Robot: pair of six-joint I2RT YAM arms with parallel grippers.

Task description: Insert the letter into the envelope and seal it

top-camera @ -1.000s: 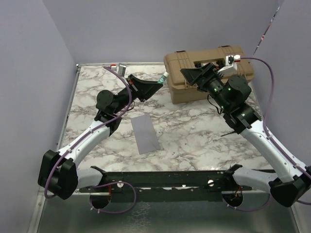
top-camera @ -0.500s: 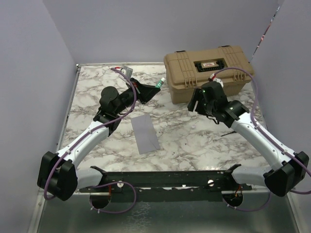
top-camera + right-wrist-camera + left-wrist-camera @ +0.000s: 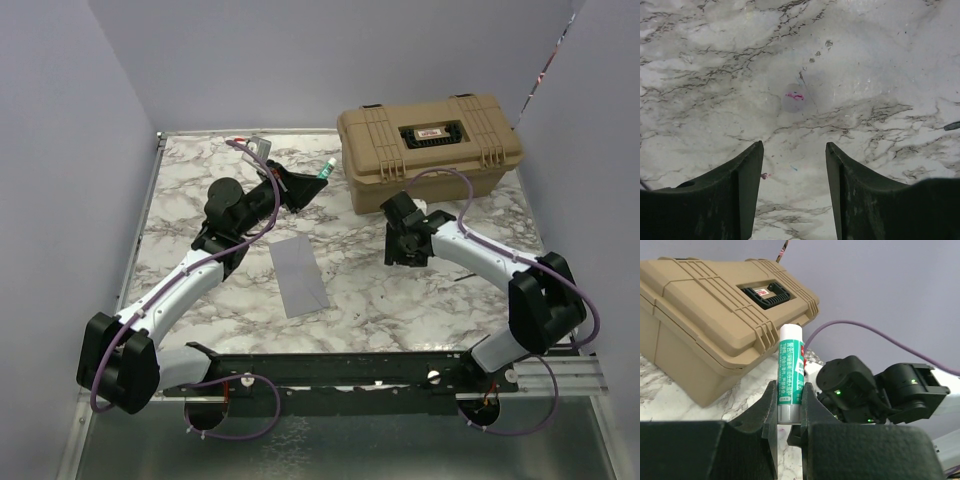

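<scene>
Envelope (image 3: 300,277): lies flat on the marble table (image 3: 180,190), between the two arms, touched by neither. Cannot read the flap from here.

Letter: nowhere in view as a tan sheet; cannot tell whether already inside.

Left gripper (image 3: 789,388): pinches a glue stick (image 3: 790,362) by its grey lower end, white end pointing out past the fingers. Hangs in the air beyond the far end of the envelope.

Right gripper (image 3: 794,146): was up at the lid of the tan toolbox (image 3: 430,150) one second ago. Has now come down low over bare marble, right of the envelope and well apart from it. Jaws spread, a little narrower than before, with nothing between.

Probably means fetching from the toolbox finished, with the lid shut. Looks like the sealing step next. Needs the flap exposed and the envelope held steady before bringing the glue down.
</scene>
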